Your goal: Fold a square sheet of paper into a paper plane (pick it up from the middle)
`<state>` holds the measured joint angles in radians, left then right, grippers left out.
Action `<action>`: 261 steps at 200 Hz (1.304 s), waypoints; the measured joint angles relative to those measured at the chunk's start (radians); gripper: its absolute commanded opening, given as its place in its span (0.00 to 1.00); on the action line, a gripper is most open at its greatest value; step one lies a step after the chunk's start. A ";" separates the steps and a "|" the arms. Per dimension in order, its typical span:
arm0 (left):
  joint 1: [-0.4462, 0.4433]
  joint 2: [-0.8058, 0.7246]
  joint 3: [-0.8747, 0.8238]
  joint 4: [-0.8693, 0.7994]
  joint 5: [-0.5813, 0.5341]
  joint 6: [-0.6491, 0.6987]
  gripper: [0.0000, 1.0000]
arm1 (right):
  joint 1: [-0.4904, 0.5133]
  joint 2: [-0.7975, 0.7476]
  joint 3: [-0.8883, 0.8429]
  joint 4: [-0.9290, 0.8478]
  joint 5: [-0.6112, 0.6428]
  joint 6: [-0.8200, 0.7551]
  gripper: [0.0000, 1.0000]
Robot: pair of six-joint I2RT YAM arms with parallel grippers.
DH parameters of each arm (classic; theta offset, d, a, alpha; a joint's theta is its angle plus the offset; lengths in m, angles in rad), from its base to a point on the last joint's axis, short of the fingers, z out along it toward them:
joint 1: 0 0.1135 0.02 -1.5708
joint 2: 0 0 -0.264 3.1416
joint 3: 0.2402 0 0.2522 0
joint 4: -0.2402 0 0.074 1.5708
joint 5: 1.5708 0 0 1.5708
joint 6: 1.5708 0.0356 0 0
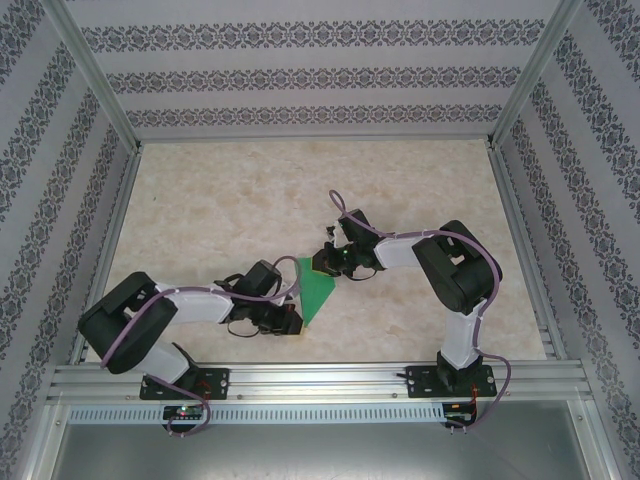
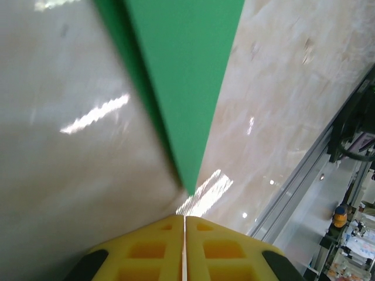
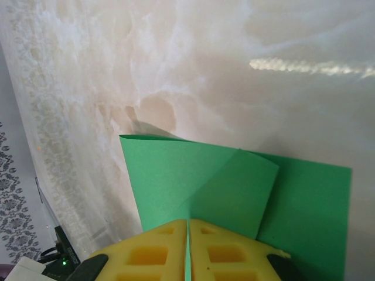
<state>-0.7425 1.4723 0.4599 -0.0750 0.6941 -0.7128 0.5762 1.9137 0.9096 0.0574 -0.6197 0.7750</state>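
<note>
Mid-fold, centre of frame: square sheet of paper [image 1: 318, 290], creased to a point, pinched in the closed right gripper [image 3: 188, 225] — left gripper [image 2: 184, 219] shut, empty, just below the tip. Next, likely: opening the left for a fresh hold.

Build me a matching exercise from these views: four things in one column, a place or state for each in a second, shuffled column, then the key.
Column one
1. bright-green folded sheet of paper
2. left gripper, yellow fingers
3. right gripper, yellow fingers
4. beige marbled table top

Column two
A. shut on the paper's edge
B. glossy, streaked with light reflections
C. shut, the paper's pointed tip just ahead of it
D. between the two grippers, one flap folded over

Pairs: 1-D, 2-C, 3-A, 4-B
</note>
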 measured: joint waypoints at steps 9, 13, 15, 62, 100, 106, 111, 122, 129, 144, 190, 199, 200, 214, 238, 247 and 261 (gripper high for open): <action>-0.002 -0.040 0.000 -0.045 -0.009 0.000 0.10 | 0.000 0.000 0.000 0.001 -0.002 0.000 0.14; -0.002 -0.063 0.005 -0.068 -0.020 0.000 0.10 | 0.000 -0.002 0.000 0.002 -0.004 0.000 0.15; -0.002 -0.071 0.006 -0.076 -0.021 0.000 0.10 | 0.000 -0.002 0.000 0.002 -0.004 0.000 0.15; 0.089 -0.227 0.175 -0.195 -0.156 0.010 0.14 | 0.005 -0.103 0.000 -0.091 0.035 -0.015 0.34; 0.143 -0.076 0.295 -0.210 -0.224 0.027 0.23 | -0.002 -0.304 -0.011 -0.176 0.123 -0.033 0.41; 0.145 -0.044 0.315 -0.212 -0.226 0.031 0.25 | -0.007 -0.332 -0.024 -0.179 0.137 -0.033 0.42; 0.145 -0.024 0.328 -0.213 -0.228 0.032 0.27 | -0.010 -0.350 -0.038 -0.181 0.145 -0.033 0.43; 0.145 0.018 0.359 -0.220 -0.235 0.036 0.28 | -0.021 -0.376 -0.072 -0.185 0.161 -0.031 0.46; 0.145 0.039 0.376 -0.227 -0.240 0.039 0.29 | -0.023 -0.380 -0.092 -0.186 0.168 -0.026 0.46; 0.145 0.069 0.404 -0.243 -0.257 0.051 0.32 | -0.024 -0.379 -0.137 -0.195 0.184 -0.011 0.48; 0.145 0.135 0.447 -0.296 -0.289 0.084 0.37 | 0.002 -0.335 -0.193 -0.180 0.185 0.034 0.47; 0.145 0.150 0.451 -0.301 -0.290 0.091 0.37 | 0.010 -0.321 -0.193 -0.171 0.185 0.039 0.47; 0.144 0.153 0.451 -0.303 -0.290 0.092 0.37 | 0.011 -0.320 -0.193 -0.171 0.185 0.039 0.47; 0.140 0.173 0.458 -0.317 -0.294 0.100 0.38 | 0.013 -0.304 -0.193 -0.158 0.184 0.043 0.46; 0.137 0.197 0.469 -0.338 -0.300 0.111 0.39 | 0.013 -0.277 -0.192 -0.141 0.182 0.045 0.45; 0.137 0.203 0.471 -0.343 -0.305 0.114 0.39 | 0.013 -0.267 -0.190 -0.137 0.180 0.046 0.45; 0.137 0.209 0.471 -0.348 -0.310 0.119 0.39 | 0.013 -0.266 -0.189 -0.136 0.177 0.047 0.44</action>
<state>-0.6052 1.6814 0.9306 -0.4225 0.3843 -0.5941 0.5892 1.6474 0.7208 -0.0784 -0.4423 0.8215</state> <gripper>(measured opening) 0.389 0.450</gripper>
